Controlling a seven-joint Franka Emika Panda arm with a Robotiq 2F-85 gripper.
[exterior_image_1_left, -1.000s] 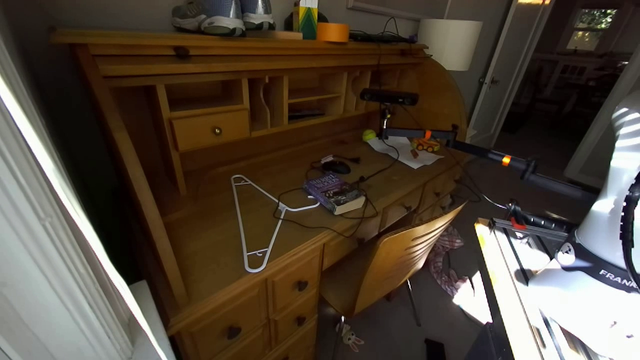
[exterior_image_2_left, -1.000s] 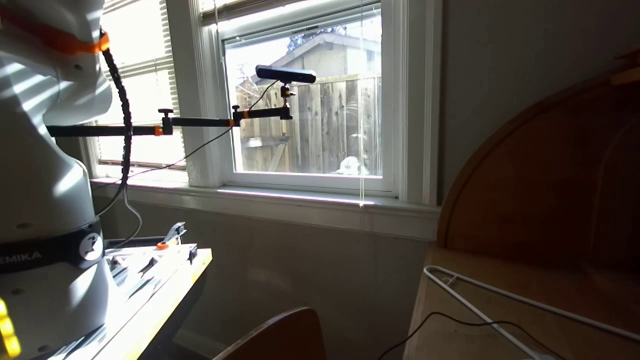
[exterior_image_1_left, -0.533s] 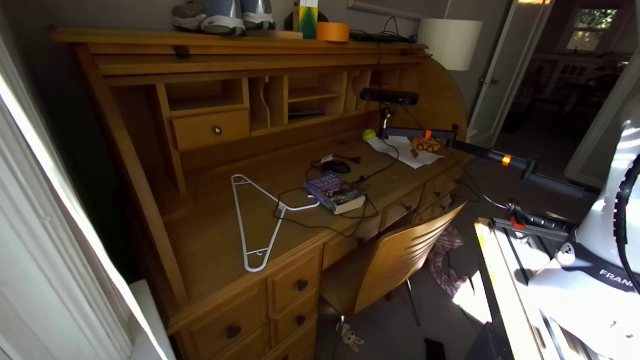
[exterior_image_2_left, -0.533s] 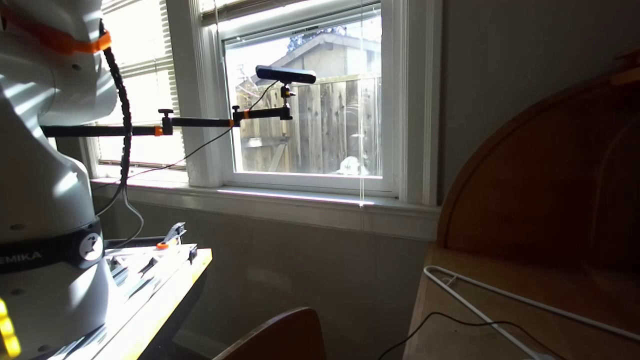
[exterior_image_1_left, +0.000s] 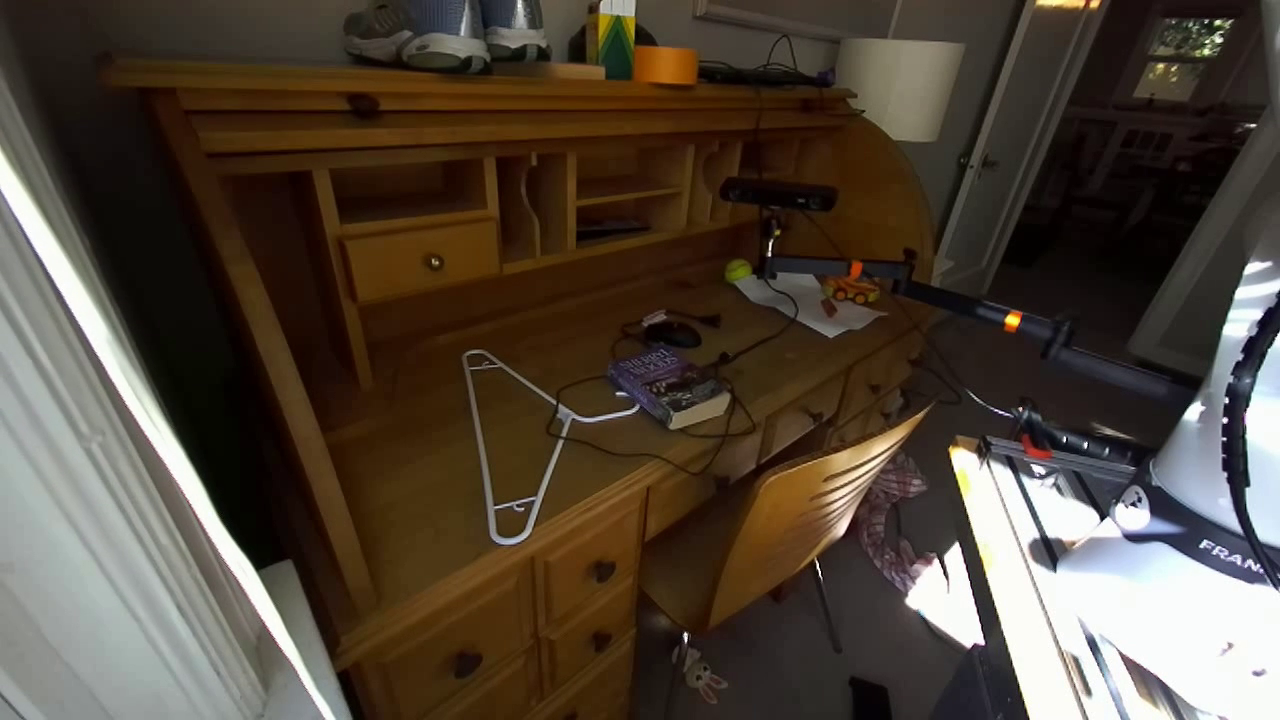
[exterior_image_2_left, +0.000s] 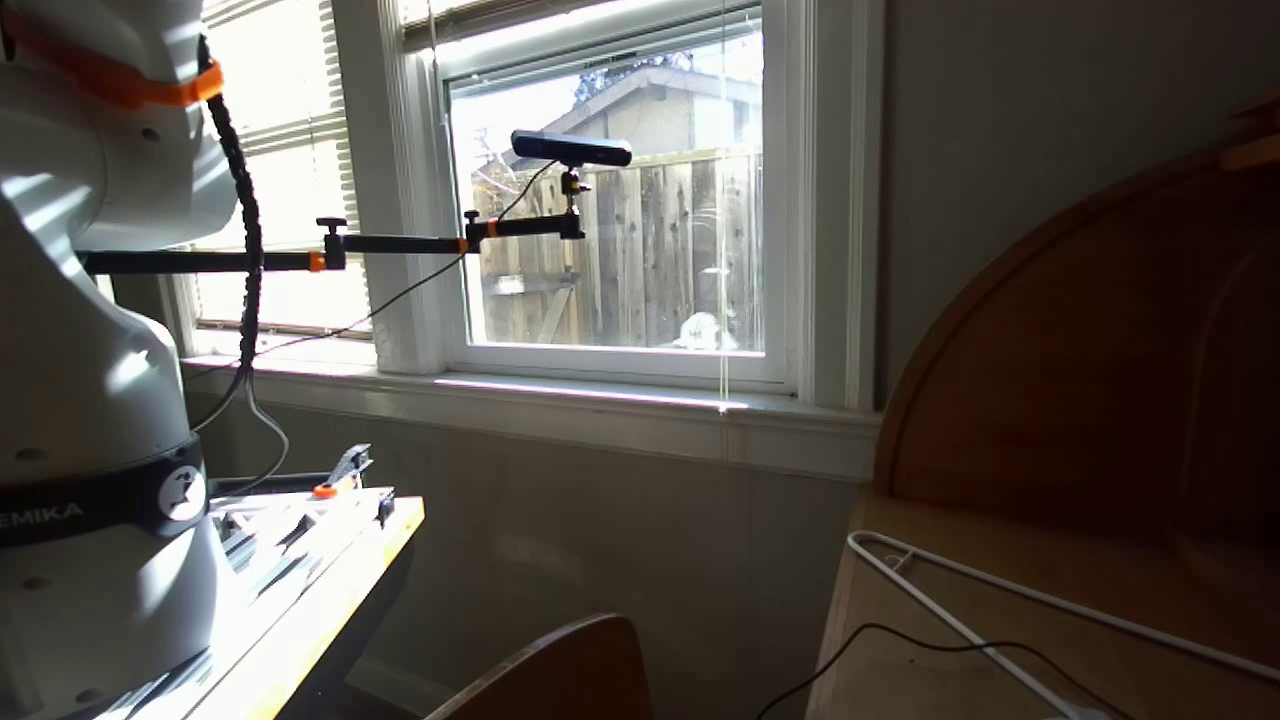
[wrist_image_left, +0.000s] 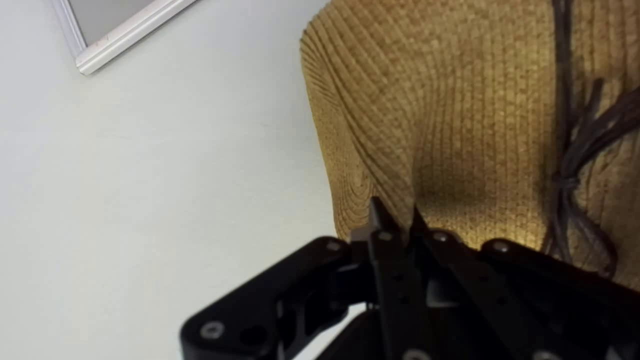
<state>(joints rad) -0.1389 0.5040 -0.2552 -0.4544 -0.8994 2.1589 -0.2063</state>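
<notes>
Near a sunlit window stands a wooden roll-top desk

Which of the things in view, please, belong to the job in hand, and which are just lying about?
Seem to belong to the job:
gripper, shut on a fold
tan ribbed cloth, held by it
dark cords, lying against the cloth

Apparently just lying about, on the desk:
white hanger
purple book
black mouse
yellow-green ball
</notes>
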